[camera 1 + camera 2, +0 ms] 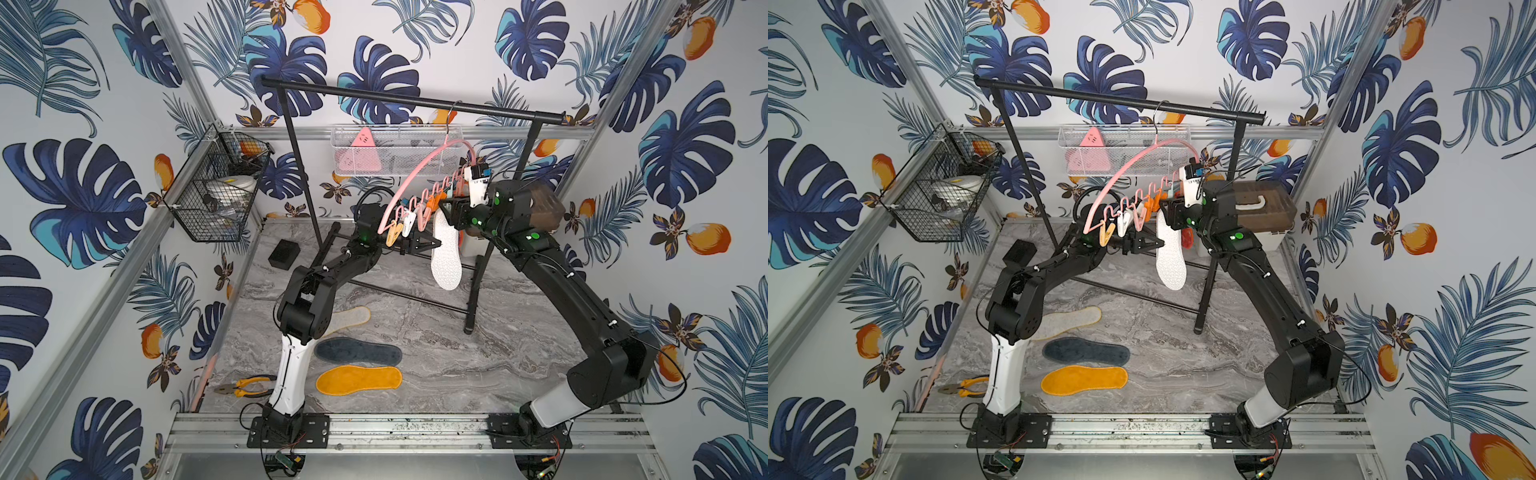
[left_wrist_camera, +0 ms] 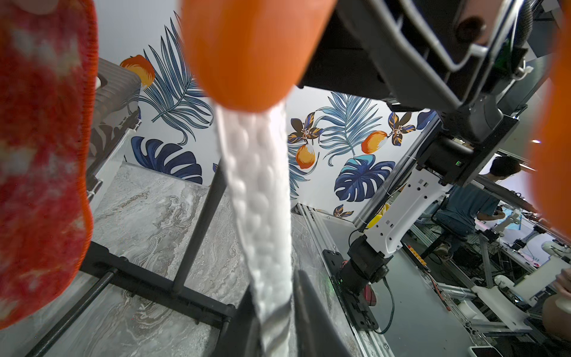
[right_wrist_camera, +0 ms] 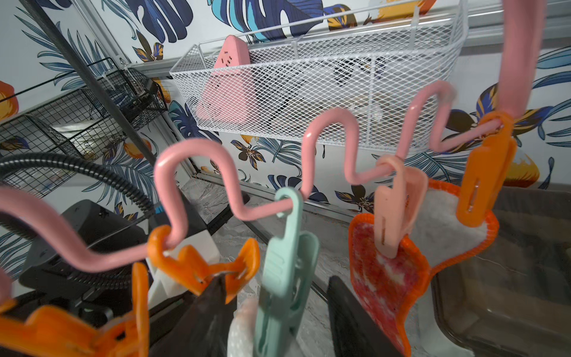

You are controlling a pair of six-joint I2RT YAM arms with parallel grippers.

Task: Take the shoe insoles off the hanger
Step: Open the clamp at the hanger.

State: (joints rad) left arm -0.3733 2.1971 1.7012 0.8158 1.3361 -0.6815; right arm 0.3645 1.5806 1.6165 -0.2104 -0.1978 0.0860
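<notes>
Mint clip [image 3: 287, 269] between parted right fingers [image 3: 349, 318]; left fingers [image 2: 312, 318] clamp white insole [image 2: 256, 185]. Pinch clip, draw insole toward six o'clock.

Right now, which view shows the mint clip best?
Right wrist view: the mint clip hangs large and close from the hanger. In both top views it is too small to make out; the left wrist view doesn't show it.

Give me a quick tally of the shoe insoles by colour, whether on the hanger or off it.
orange insole: 1
dark navy insole: 1
cream insole with yellow edge: 1
pale insole: 1
red-orange insole: 1
Total: 5
</notes>
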